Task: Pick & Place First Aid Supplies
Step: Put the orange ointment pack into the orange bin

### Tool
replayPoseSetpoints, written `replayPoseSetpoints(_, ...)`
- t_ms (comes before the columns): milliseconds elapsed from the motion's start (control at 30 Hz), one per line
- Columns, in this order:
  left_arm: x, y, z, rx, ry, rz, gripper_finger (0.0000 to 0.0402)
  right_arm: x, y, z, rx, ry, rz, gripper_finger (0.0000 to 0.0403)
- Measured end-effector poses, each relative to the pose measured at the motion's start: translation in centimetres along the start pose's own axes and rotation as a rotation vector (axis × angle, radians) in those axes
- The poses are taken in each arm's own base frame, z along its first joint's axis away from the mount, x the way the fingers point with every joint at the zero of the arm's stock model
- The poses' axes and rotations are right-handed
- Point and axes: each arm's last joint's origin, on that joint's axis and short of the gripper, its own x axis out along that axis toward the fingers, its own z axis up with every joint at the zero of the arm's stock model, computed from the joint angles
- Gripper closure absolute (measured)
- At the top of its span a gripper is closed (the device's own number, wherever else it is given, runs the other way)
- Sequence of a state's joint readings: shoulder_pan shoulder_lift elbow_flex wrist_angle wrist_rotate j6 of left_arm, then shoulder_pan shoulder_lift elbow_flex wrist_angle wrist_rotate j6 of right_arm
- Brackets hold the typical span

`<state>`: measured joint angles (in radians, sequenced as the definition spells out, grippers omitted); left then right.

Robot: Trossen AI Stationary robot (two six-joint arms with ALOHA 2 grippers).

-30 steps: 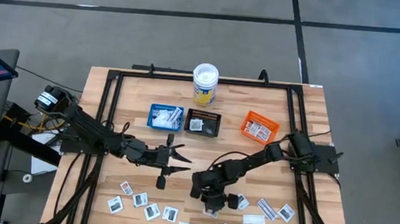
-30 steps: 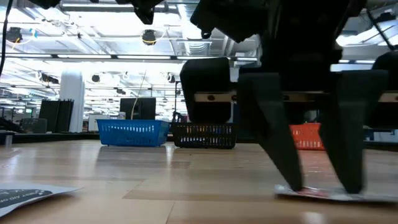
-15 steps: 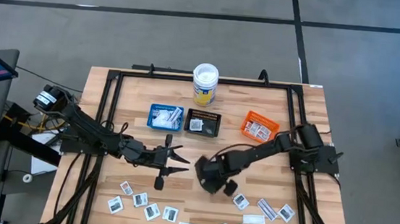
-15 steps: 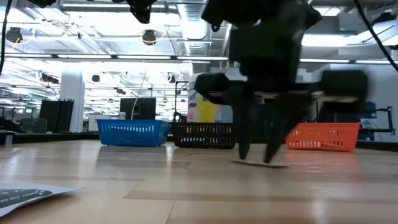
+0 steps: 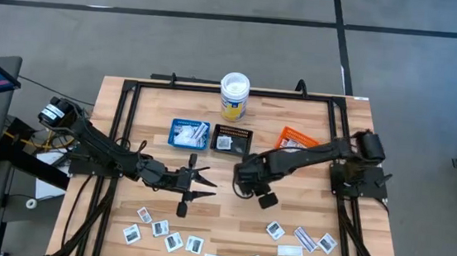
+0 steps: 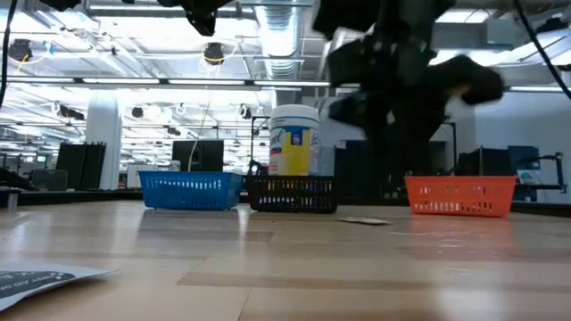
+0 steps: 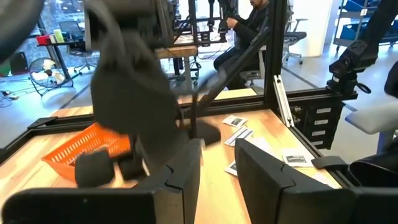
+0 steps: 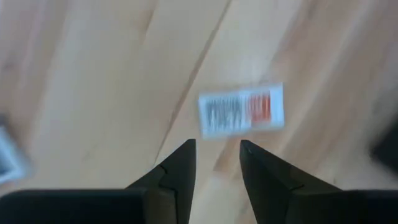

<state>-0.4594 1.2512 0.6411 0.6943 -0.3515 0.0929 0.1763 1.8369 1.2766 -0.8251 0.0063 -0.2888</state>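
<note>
The right pincer (image 8: 216,144) hangs above the middle of the pale butcher-block wooden table (image 5: 156,105), just in front of the row of trays. Its two dark, blunt fingers are parted with a narrow gap and have nothing between them. Past their tips a small flat rectangular paper packet (image 8: 241,112), white with a dark printed block and a red one, lies flat on the planks, apart from the fingers. The print is too blurred to read. In the low view the same thin packet shows as a sliver on the wood in front of the gap between the black and orange trays. The left pincer (image 5: 209,188) is held high over the table to the left of centre, its slim pointed fingers spread in a V and empty. The rest of the first aid supplies, many small flat white packets with dark marks (image 5: 173,241), lie scattered along the near edge of the table, some squarish and some narrow strips. Further back stand three small square mesh-walled plastic trays: a blue one (image 5: 174,124) holding white packets, a black one (image 5: 233,131) with one pale packet, and an orange one (image 5: 292,136) partly covered by the right arm. Behind them stands a round tub with a white lid and yellow label (image 5: 234,95).
</note>
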Motion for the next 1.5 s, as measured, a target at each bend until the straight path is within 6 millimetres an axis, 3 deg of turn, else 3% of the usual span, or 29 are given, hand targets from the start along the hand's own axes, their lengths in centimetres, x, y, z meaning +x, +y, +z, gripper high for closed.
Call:
replayPoseSetpoints(167, 0.0, 0.0, -0.1, -0.002, 0.006, -0.001, 0.0300, -3.2, 1.1, -1.7, 0.076, -0.015, 0.002, 0.0285)
replayPoseSetpoints(333, 0.0, 0.0, -0.1, -0.001, 0.008, -0.001, 0.0300, -4.3, 2.2, -5.3, 0.131, -0.173, -0.024, 0.0285)
replayPoseSetpoints(433, 0.0, 0.0, -0.1, 0.000, 0.009, 0.000, 0.0300, -3.7, 2.4, -7.8, 0.207, -0.356, -0.059, 0.0285)
replayPoseSetpoints(600, 0.0, 0.0, -0.1, 0.000, 0.009, 0.001, 0.0300, -0.8, 2.6, -10.8, 0.421, -0.702, -0.065, 0.0285)
replayPoseSetpoints(700, 0.0, 0.1, -0.1, 0.000, 0.009, 0.002, 0.0300, 0.7, 2.8, -11.8, 0.381, -0.795, -0.094, 0.0285)
replayPoseSetpoints(933, 0.0, 0.1, -0.1, -0.001, 0.008, 0.002, 0.0300, 1.7, 2.6, -10.8, 0.297, -0.831, -0.130, 0.0278)
replayPoseSetpoints(1267, 0.0, 0.1, -0.1, -0.001, 0.008, 0.002, 0.0300, 4.3, 0.5, -7.5, 0.276, -0.669, -0.141, 0.0220)
replayPoseSetpoints(1400, 0.0, 0.0, -0.2, 0.003, 0.018, 0.001, 0.0300, 5.3, 0.2, -6.8, 0.297, -0.509, -0.112, 0.0214)
replayPoseSetpoints(1500, 0.0, 0.0, -0.2, 0.004, 0.021, 0.001, 0.0300, 5.7, -0.2, -6.0, 0.367, -0.489, -0.094, 0.0219)
